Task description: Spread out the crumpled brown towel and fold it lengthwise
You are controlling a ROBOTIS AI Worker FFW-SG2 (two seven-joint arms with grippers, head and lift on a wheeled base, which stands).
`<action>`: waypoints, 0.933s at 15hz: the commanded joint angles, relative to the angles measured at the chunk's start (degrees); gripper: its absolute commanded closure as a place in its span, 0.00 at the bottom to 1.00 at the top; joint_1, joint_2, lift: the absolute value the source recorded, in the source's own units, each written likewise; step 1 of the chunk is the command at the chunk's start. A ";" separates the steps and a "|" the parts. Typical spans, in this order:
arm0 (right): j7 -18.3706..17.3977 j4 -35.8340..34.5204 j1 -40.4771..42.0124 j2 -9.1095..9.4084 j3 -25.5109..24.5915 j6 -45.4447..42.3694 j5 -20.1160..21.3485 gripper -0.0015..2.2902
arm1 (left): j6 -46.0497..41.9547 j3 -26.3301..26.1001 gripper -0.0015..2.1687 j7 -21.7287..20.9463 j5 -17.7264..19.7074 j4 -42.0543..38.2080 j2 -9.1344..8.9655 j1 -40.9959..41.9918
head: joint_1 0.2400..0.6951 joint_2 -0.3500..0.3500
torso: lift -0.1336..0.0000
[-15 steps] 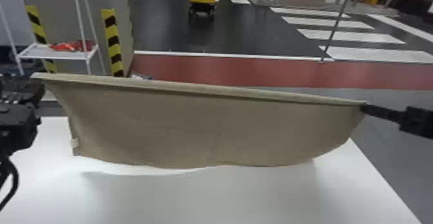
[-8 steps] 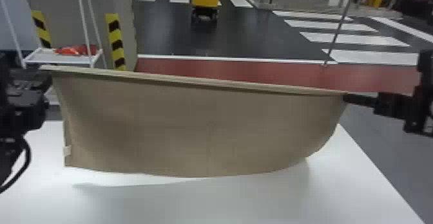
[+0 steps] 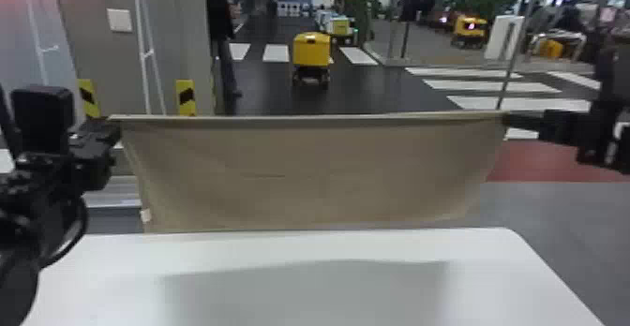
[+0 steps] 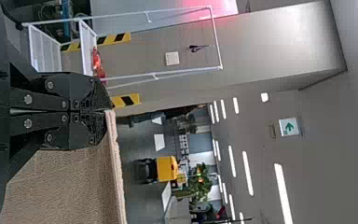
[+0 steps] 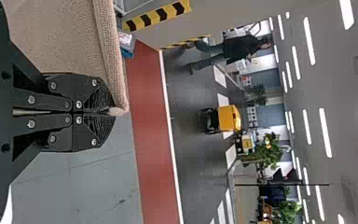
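- Right now, the brown towel [image 3: 318,175] is hanging spread out across the middle of the frame, its top edge running nearly level and taut between the two grippers.
- The left gripper [image 3: 115,124] is holding the towel's upper left corner, at the left of the frame; in the left wrist view its jaws are pressing together, with the corner pinched at their tips.
- The right gripper [image 3: 507,119] is holding the upper right corner, at the right of the frame; in the right wrist view its jaws are closing tightly on the cloth, a bit of hem poking out past the tips.
- The towel's right side is slanting inward toward the bottom, and a small pale tag [image 3: 146,215] is showing near the lower left corner.
- The towel's bottom edge is showing close to the far edge of the white table [image 3: 93,273]; whether they are touching, I cannot tell.
- A broad grey shadow [image 3: 304,292] is lying on the table, at the bottom of the frame.
- Behind the towel, a yellow cart [image 3: 311,51] is standing at the upper middle, and yellow-and-black striped markers [image 3: 185,96] are showing at the upper left.
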 commanded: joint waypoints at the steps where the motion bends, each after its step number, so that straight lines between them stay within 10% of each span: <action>1: 1.54 -1.69 4.30 -0.82 -0.24 -0.57 -1.28 0.70 | -0.07 -1.08 0.65 -0.47 0.07 -0.08 -0.08 1.17 | 0.18 0.37 | 0.07; 3: 3.38 -10.39 17.57 -3.02 -3.31 -1.63 -5.94 0.70 | -1.83 -0.90 0.65 -0.83 -0.10 -2.36 -0.08 9.61 | 0.21 0.36 | 0.07; 9: 14.81 -21.46 42.00 -3.20 -20.54 -5.32 -11.92 0.70 | -9.74 -2.22 0.65 1.28 -8.01 -18.53 -2.19 37.21 | 0.81 0.24 | 0.07; 14: 25.09 -25.24 56.42 -3.55 -31.00 -6.02 -16.58 0.70 | -7.28 -3.45 0.65 4.36 -15.22 -28.64 -3.69 49.86 | 1.00 0.11 | 0.07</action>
